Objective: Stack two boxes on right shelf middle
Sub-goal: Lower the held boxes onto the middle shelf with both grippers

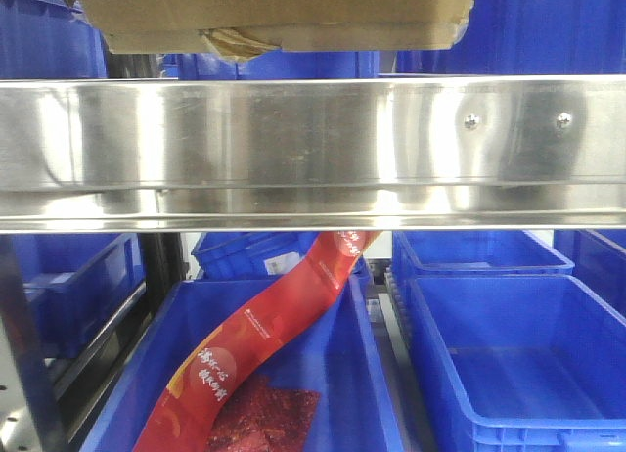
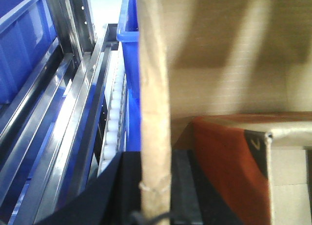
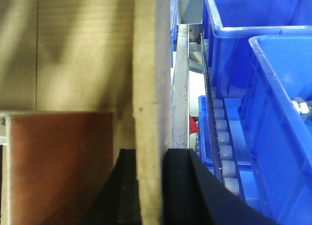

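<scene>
One brown corrugated box (image 1: 274, 12), torn edge, possibly red contents (image 3: 58, 166)

Brown cardboard box (image 1: 274, 17) above steel shelf rim (image 1: 293, 149); both side walls pincer-clamped.

blue bins (image 1: 509, 344) | red banner (image 1: 264, 335) in left bin | roller track (image 3: 225, 152)

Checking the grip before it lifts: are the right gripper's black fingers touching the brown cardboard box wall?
Touching. The right wrist view shows the black fingers pressed against both faces of the brown cardboard box wall, no gap.
</scene>
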